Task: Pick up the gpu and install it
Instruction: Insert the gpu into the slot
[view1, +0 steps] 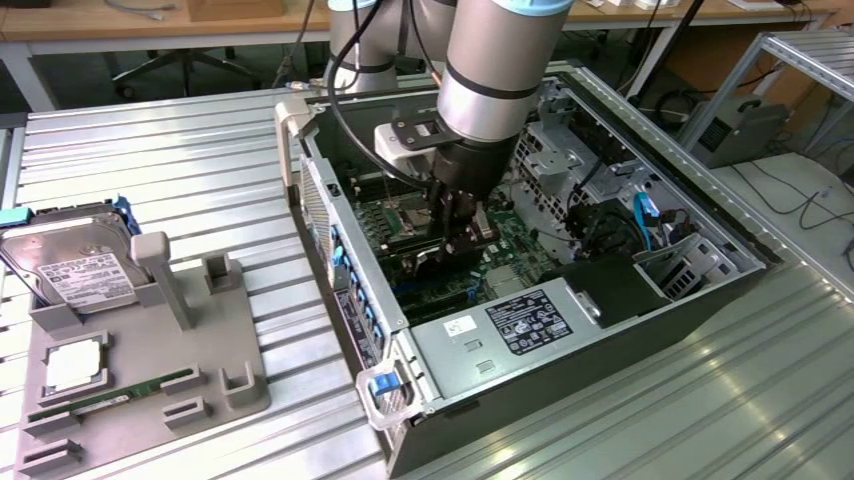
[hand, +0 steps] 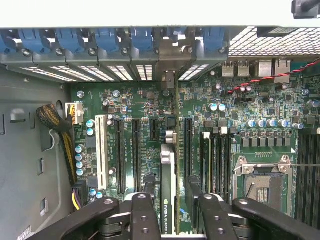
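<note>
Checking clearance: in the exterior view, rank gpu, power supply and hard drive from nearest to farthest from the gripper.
1. gpu: at the gripper, inside the case.
2. power supply: case's near corner.
3. hard drive: outside the case, exterior view's far left.

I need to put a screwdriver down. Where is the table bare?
Bare ribbed metal table: far side of the grey plastic parts holder, and at the exterior view's right of the open black computer case. Crowded: the holder and inside the case around the gripper.

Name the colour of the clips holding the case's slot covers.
The clips are blue, clearest in the wrist view.
</note>
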